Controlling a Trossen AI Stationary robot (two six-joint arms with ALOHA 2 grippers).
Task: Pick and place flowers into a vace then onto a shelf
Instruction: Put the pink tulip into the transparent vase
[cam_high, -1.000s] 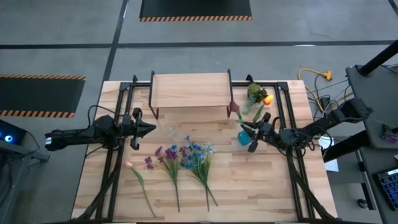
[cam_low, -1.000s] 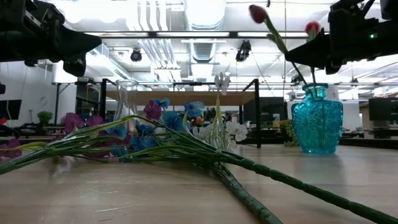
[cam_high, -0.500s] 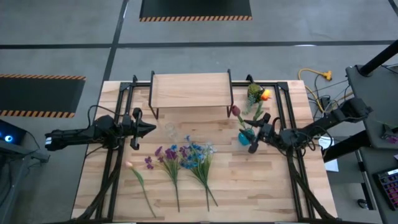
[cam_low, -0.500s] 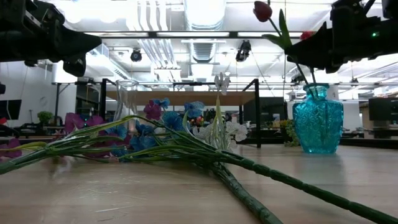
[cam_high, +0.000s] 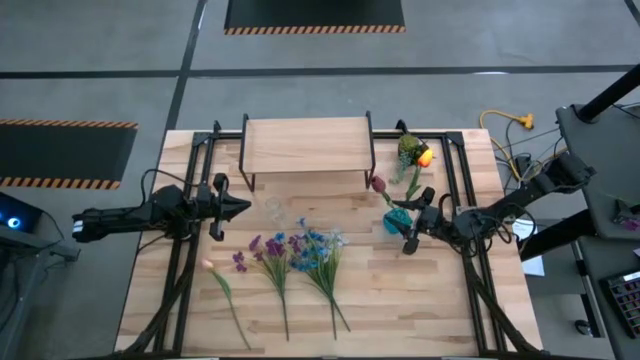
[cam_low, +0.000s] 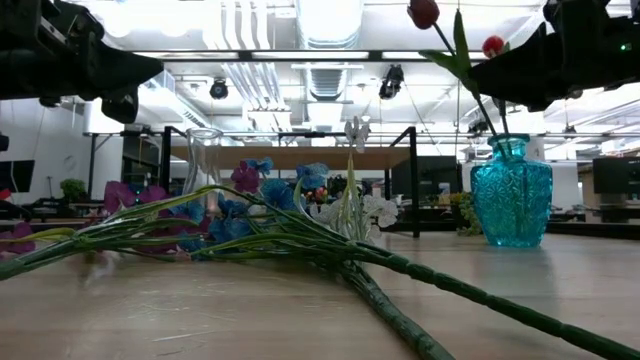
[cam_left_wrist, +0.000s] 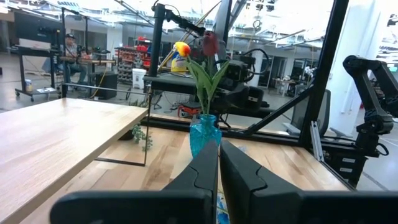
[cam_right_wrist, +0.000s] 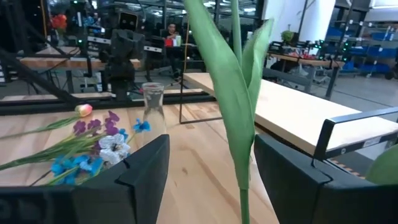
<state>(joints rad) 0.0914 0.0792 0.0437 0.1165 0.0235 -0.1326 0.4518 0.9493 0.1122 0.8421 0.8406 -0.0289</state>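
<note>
My right tool (cam_right_wrist: 208, 180) stands spread around the tulip's stem (cam_right_wrist: 239, 93), its bloom cut off; left tool (cam_left_wrist: 217, 165) pressed together

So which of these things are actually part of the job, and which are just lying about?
Part of the job:
- dark red tulip in teal vase
- flowers on the table
- shelf
- right tool, open

Lying about:
- clear glass vase
- green sprig
</note>
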